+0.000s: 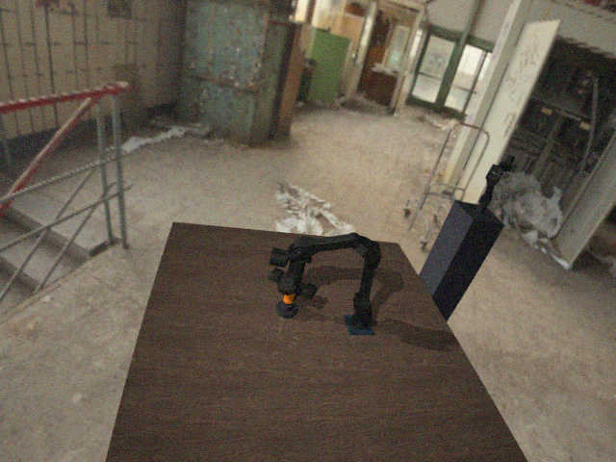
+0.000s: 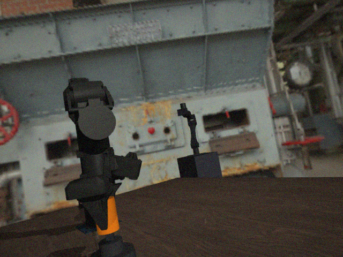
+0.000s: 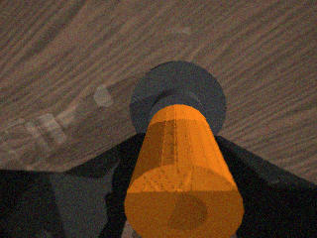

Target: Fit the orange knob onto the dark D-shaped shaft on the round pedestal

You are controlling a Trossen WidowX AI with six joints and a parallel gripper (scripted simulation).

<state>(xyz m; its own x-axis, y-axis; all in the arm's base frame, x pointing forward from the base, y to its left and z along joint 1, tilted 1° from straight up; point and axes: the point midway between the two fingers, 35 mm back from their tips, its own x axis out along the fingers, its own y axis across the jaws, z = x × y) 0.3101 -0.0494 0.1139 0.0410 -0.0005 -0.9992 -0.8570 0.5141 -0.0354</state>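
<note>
Orange knob [image 1: 288, 299] [image 2: 113, 214] [image 3: 185, 149]: logged view by view.

Top: Located directly over the round pedestal [image 1: 287, 311] [image 2: 116, 247] [image 3: 149, 91], beneath the gripper [image 1: 289, 295] [image 2: 106, 221] [image 3: 178, 141]. Reaching over the table [image 1: 298, 388] [image 2: 235, 210] [image 3: 59, 40] from a blue base plate [image 1: 367, 332] [image 2: 82, 228], with the arm [image 1: 328, 243] [image 2: 94, 163] bent in a high arch. Beyond the table edge, a tall dark block [image 1: 462, 243] [image 2: 209, 165] with a second small arm [image 1: 489, 192] [image 2: 193, 129] on top.

Exterior: Gripped between the fingers, slightly tilted; one finger in front of part of the side wall. Seen below the lower rim, a short dark length of shaft [image 2: 110, 235], then the pedestal. Not seated: lower rim above the pedestal, with a narrow gap between.

Wrist: Clamped from both sides by the dark fingers. Wide end nearest the camera, with a darker round patch on the face; narrower-looking far end overlapping the pedestal's raised middle. Hole and its flat side hidden; alignment with the shaft, cannot tell.
</note>
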